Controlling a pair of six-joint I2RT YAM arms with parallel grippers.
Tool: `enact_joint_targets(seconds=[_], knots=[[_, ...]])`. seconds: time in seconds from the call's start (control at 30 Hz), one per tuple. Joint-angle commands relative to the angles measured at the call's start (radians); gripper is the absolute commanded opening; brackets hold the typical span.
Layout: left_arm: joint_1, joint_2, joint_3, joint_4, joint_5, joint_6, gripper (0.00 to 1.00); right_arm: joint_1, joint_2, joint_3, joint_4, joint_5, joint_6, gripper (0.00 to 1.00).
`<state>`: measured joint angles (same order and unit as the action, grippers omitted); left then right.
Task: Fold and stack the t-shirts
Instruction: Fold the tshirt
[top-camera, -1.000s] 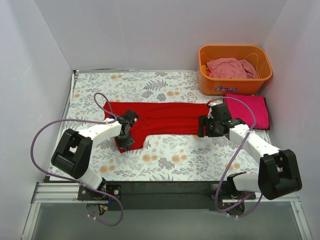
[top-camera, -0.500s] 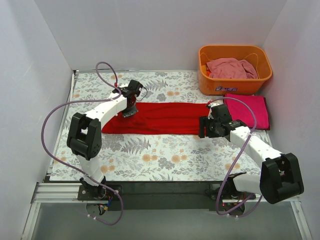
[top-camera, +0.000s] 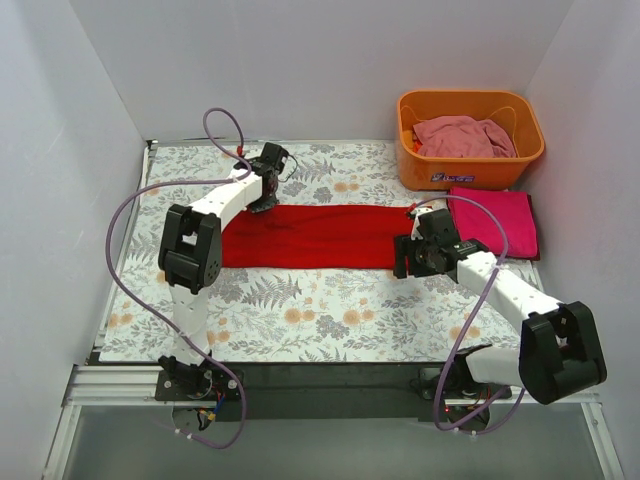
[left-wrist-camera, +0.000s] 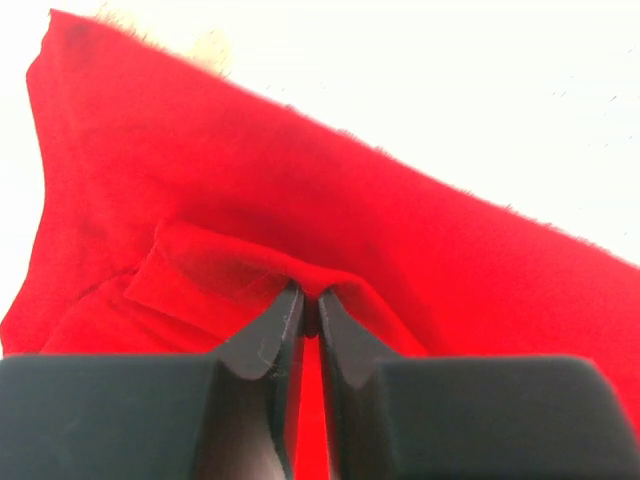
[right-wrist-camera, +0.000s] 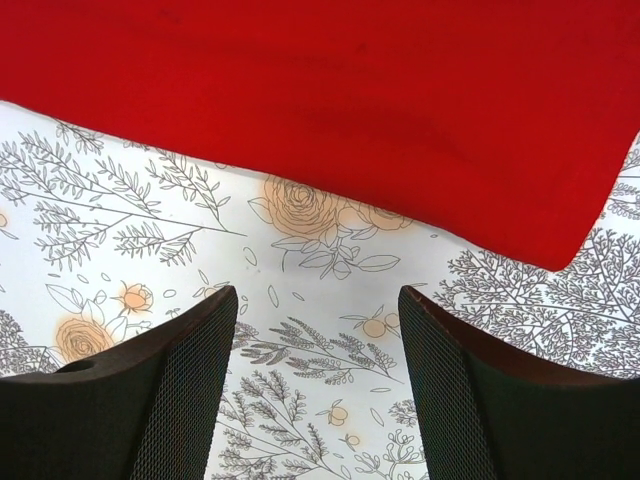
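1. Your left tool (left-wrist-camera: 308, 312) is pressed together on a small ridge of the red t-shirt (top-camera: 320, 237). The cloth lies as a long band on the table (top-camera: 330, 310), stretching from that tool towards your right one.
2. Your right tool (right-wrist-camera: 315, 292) is spread wide and holds nothing. The band's end lies just ahead of its fingertips.
3. The pinch looks shallow. If you lift or pull fast, the cloth may slip out — or only the top layer rises and the fold opens.
4. The far end is unpinned, so a drag from the left could slide the whole band and skew it.
5. The magenta t-shirt (top-camera: 497, 222) lies folded just beyond the right tool — a wide sweep there may ruffle it.
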<state>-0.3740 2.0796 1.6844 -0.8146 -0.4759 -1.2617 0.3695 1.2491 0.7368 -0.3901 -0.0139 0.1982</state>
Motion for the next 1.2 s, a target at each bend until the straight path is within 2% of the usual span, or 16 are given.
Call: enact_joint_targets(seconds=[0.0,0.17,0.2,0.27,0.33,0.43,0.47,0.6,0.7,0.83,0.87,0.93,1.07,1.17], knots=[[0.012,0.014,0.055,0.038,-0.036,0.016,0.1,0.006,0.024,0.039,0.03,-0.011,-0.017,0.72],[0.023,0.024,0.055,0.02,-0.047,-0.014,0.33,0.008,0.058,0.059,0.036,0.055,-0.005,0.72],[0.029,0.019,0.057,0.011,-0.043,-0.024,0.46,0.005,0.062,0.061,0.036,0.078,-0.005,0.71],[0.041,-0.019,0.057,0.005,-0.027,-0.041,0.57,-0.003,0.07,0.068,0.034,0.1,-0.006,0.71],[0.049,-0.085,0.049,-0.018,-0.026,-0.06,0.63,-0.035,0.073,0.073,0.036,0.103,-0.005,0.71],[0.086,-0.179,-0.02,-0.04,-0.001,-0.094,0.65,-0.112,0.072,0.065,0.056,0.052,0.009,0.71],[0.118,-0.256,-0.052,-0.037,0.031,-0.125,0.65,-0.138,0.07,0.058,0.065,0.025,0.029,0.7],[0.21,-0.444,-0.34,0.017,0.109,-0.185,0.65,-0.266,0.049,0.0,0.169,-0.191,0.085,0.65],[0.263,-0.564,-0.533,0.063,0.146,-0.212,0.65,-0.34,0.047,-0.042,0.215,-0.297,0.128,0.62],[0.365,-0.642,-0.705,0.14,0.251,-0.222,0.65,-0.389,0.046,-0.097,0.304,-0.356,0.181,0.61],[0.413,-0.648,-0.732,0.158,0.284,-0.223,0.65,-0.397,0.047,-0.106,0.324,-0.371,0.191,0.61],[0.444,-0.648,-0.765,0.21,0.376,-0.222,0.65,-0.418,0.062,-0.12,0.356,-0.432,0.226,0.61],[0.452,-0.632,-0.775,0.255,0.462,-0.232,0.65,-0.429,0.087,-0.132,0.42,-0.492,0.271,0.6],[0.452,-0.615,-0.779,0.27,0.458,-0.232,0.64,-0.432,0.096,-0.134,0.438,-0.492,0.279,0.59]])
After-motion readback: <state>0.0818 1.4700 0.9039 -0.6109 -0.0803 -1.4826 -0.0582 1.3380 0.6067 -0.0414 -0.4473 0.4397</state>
